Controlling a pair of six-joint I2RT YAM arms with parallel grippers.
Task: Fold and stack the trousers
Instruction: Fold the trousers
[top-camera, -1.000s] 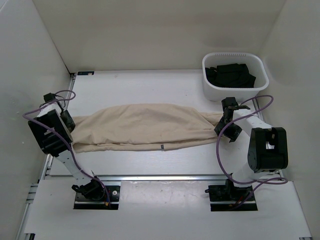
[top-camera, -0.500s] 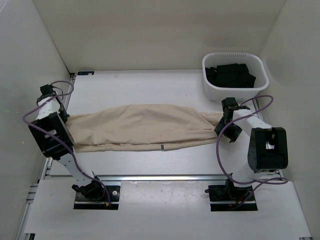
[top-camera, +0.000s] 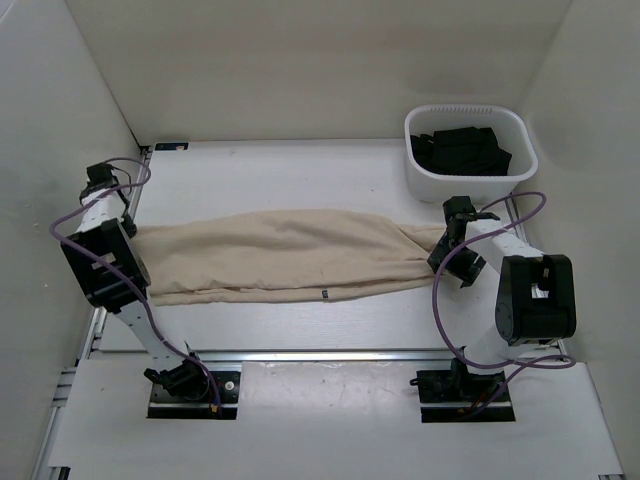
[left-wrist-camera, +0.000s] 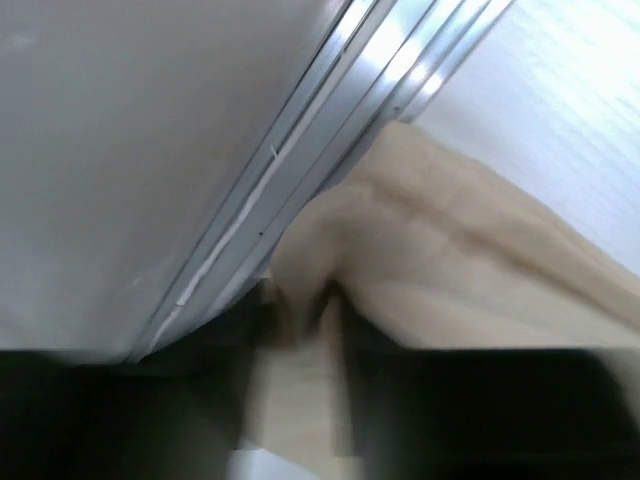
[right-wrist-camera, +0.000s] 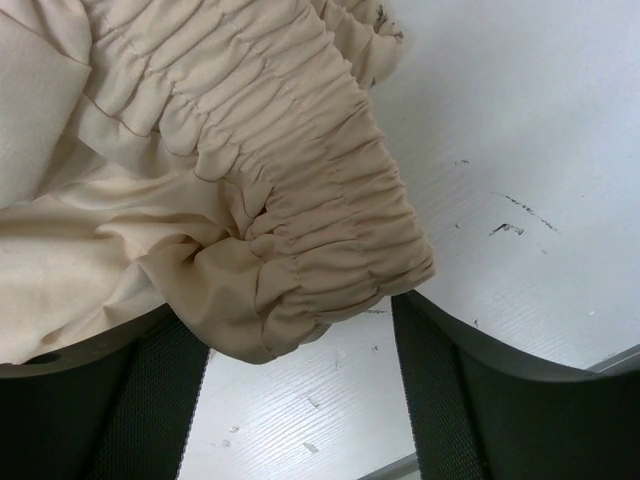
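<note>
**Position.** The beige soft-cotton trousers (top-camera: 290, 255) lie flat and lengthwise across the middle of the white counter (top-camera: 300, 170). In the top view they run from 9 o'clock to 3 o'clock. The gathered elastic waistband (right-wrist-camera: 330, 190) is at the 3 o'clock end and the leg hems are at 9 o'clock.

**Left pincer** (top-camera: 128, 228): narrow, with hem-end cloth loose between its fingers. The wrist view is blurred, so how far in the cloth reaches cannot be told.

**Right pincer** (right-wrist-camera: 300, 320): wide, with its fingers straddling the waistband and not closed on it.

**Handling.** The material is judged light, limp and prone to wrinkling. It has no stiffness and will likely sag and drag between two holds.

**Recommended holds.**
- The thick ruched waistband, which gives bulk for a secure bite.
- Both hem layers taken together, so the legs do not part when lifted.

**Other items.** A white plastic tub (top-camera: 430, 185) of black garments (top-camera: 460, 150) stands at 1 o'clock, apart from the trousers.
</note>
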